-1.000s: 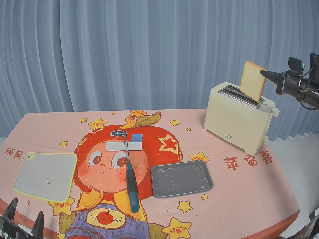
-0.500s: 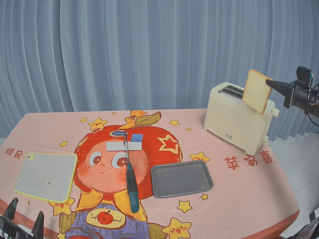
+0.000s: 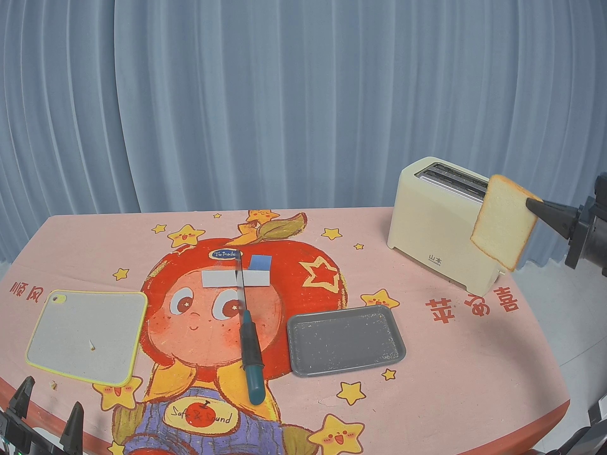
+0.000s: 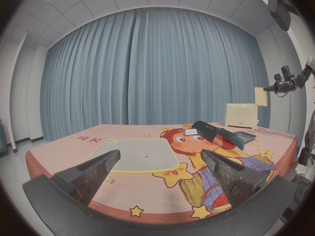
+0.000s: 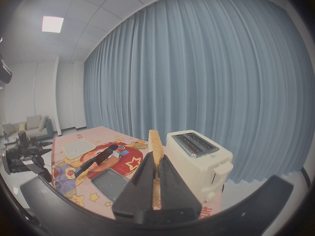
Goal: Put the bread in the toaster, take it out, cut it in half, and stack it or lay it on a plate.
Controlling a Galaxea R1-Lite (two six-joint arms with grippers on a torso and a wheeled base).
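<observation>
A slice of bread (image 3: 504, 220) hangs in the air off the right front corner of the cream toaster (image 3: 442, 222), pinched at its edge by my right gripper (image 3: 532, 205). Seen edge-on, the bread (image 5: 156, 149) sits between the shut fingers of the right gripper (image 5: 156, 159), beside the toaster (image 5: 197, 163) with its two bare slots. A knife (image 3: 248, 323) with a teal handle lies mid-table, its blade resting on a white and blue block. The dark grey tray plate (image 3: 346, 340) is right of the knife. My left gripper (image 4: 160, 163) is open near the table's front left corner.
A white cutting board (image 3: 85, 335) with a yellow-green rim lies at the front left, with a crumb on it. The table's right edge (image 3: 544, 361) runs close below the held bread. A blue curtain hangs behind the table.
My right gripper has carried the bread from above the toaster slot down and to the right, now clear of the toaster. The left arm has stayed still.
</observation>
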